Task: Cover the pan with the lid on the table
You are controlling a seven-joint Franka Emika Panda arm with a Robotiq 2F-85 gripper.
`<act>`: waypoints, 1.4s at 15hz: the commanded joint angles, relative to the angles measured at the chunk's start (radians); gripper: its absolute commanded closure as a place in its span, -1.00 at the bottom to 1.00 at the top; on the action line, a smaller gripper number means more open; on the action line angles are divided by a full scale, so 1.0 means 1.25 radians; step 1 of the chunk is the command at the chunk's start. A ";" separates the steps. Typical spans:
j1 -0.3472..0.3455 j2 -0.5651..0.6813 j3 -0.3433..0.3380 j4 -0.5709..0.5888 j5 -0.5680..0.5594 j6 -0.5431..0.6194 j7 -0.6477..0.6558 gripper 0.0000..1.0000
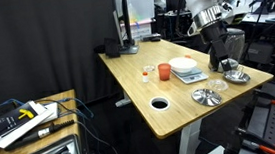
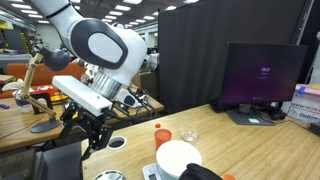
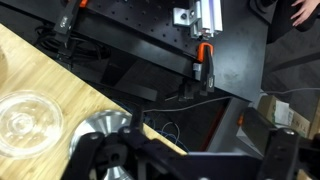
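Though the pan (image 1: pixel 237 76) shows only small in an exterior view, it can be placed: it sits uncovered near the edge of the wooden table (image 1: pixel 181 113), at the end where the arm stands, and what it holds (if anything) cannot be made out. The lid (image 1: pixel 207 95) lies flat on the wood just beside it, towards the table's near edge, apart from the pan and glinting in spokes.

The gripper (image 1: pixel 221 66) hangs by the lid at the table's edge. In the wrist view its two dark fingers (image 3: pixel 110 160) come in at the bottom, spread wide, with nothing between them; a silvery round rim shows just ahead of one finger, at the edge of the wood.

Behind the pan and lid a white bowl (image 1: pixel 185 64) rests on a low grey scale (image 1: pixel 190 76); the bowl's top looks plain white. Next to the scale stands an orange cup (image 1: pixel 163 73), its inside hidden from both exterior views. Further along lies a small clear round dish (image 1: pixel 149 69), too small to see into. A round hole (image 1: pixel 160 102) is cut in the tabletop nearer the front edge. At the far end of the table stands a dark monitor (image 2: pixel 264 80).
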 commanded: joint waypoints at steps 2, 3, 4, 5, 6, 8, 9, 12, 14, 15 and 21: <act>-0.012 0.017 0.010 0.005 0.053 0.018 -0.055 -1.00; -0.013 0.018 0.010 0.005 0.063 0.023 -0.065 -1.00; -0.014 0.019 0.008 0.005 0.081 0.028 -0.085 -1.00; -0.017 0.021 0.006 0.006 0.113 0.024 -0.127 -1.00; -0.018 0.022 0.004 0.007 0.133 0.019 -0.150 -1.00; -0.019 0.024 0.006 0.009 0.121 0.005 -0.155 -1.00; -0.016 0.014 0.011 0.002 0.109 0.017 -0.128 -1.00; -0.017 0.016 0.011 0.002 0.109 0.017 -0.134 -1.00; -0.017 0.016 0.011 0.002 0.109 0.017 -0.134 -1.00; -0.017 0.016 0.011 0.002 0.109 0.017 -0.134 -1.00; -0.027 0.078 0.004 0.030 0.150 0.093 -0.169 -1.00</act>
